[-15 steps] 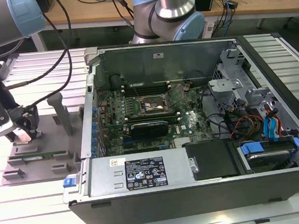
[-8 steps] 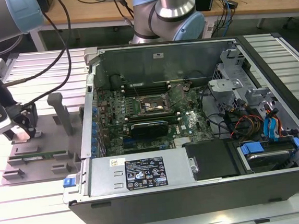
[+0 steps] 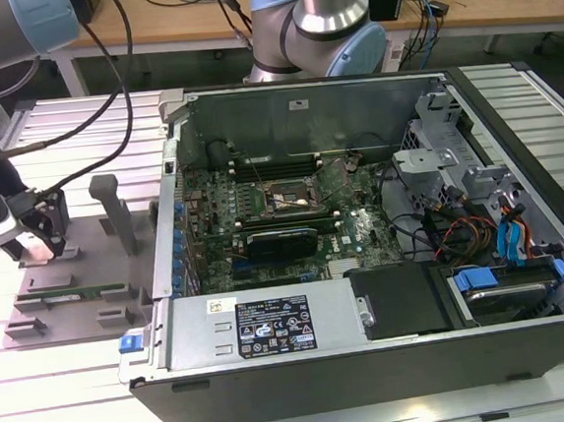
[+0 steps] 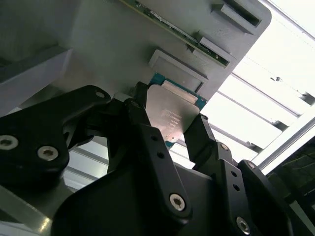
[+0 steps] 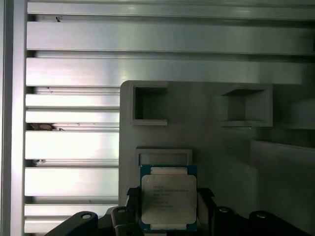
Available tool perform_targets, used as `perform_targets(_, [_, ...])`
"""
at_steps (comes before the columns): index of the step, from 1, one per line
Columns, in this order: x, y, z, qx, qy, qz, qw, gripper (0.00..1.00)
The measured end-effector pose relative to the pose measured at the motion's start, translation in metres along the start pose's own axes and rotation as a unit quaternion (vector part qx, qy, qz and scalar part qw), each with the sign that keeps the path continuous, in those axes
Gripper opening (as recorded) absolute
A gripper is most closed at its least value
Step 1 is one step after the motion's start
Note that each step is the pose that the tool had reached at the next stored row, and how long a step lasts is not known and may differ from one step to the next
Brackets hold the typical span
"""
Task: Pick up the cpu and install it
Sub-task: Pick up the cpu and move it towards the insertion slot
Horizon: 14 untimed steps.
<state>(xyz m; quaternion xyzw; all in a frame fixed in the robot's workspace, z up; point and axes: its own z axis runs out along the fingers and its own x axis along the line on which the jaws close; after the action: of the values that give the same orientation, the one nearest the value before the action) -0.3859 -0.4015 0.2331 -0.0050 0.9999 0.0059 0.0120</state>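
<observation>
Slatted aluminium table (image 3: 80, 387) bearing a grey fixture tray (image 3: 94, 262) at the exterior view's left and an open computer case (image 3: 274, 340) at centre frame. The gripper (image 3: 40, 242) hangs over the tray. In both wrist views its fingers (image 4: 145, 128) pinch the cpu (image 4: 170, 113) by opposite edges, silver top showing. The motherboard socket (image 3: 283, 199) lies well apart, mid-frame.

Clamped in the matt black pincer (image 4: 170, 118), the cpu (image 5: 169, 200) shows satin metal; the tray (image 5: 221, 152) just beyond looks matt grey plastic.
</observation>
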Motion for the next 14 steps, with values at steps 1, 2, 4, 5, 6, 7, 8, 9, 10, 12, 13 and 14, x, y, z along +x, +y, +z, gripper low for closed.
perform_targets(1, [0.0,0.0,-0.0006,0.0,0.0,0.0,1.0,0.55])
perform_targets(2, [0.0,0.0,-0.0012,0.0,0.0,0.0,1.0,0.55])
perform_targets(4, [-0.0001,0.0,-0.0026,0.0,0.0,0.0,1.0,0.55])
perform_targets(5, [-0.0001,0.0001,-0.0032,0.0,0.0,0.0,1.0,0.55])
perform_targets(6, [-0.0001,0.0,-0.0038,0.0,0.0,0.0,1.0,0.55])
perform_targets(7, [-0.0001,0.0001,-0.0045,0.0,0.0,0.0,1.0,0.55])
perform_targets(8, [-0.0001,0.0001,-0.0055,0.0,0.0,0.0,1.0,0.55])
perform_targets(9, [-0.0002,0.0001,-0.0067,0.0,0.0,0.0,1.0,0.55])
perform_targets(10, [-0.0002,0.0001,-0.0081,0.0,0.0,0.0,1.0,0.55])
perform_targets(12, [-0.0002,0.0001,-0.0098,0.0,0.0,0.0,1.0,0.55])
perform_targets(13, [-0.0003,0.0001,-0.0106,0.0,0.0,0.0,1.0,0.55])
perform_targets(14, [-0.0003,0.0001,-0.0113,0.0,0.0,0.0,1.0,0.55])
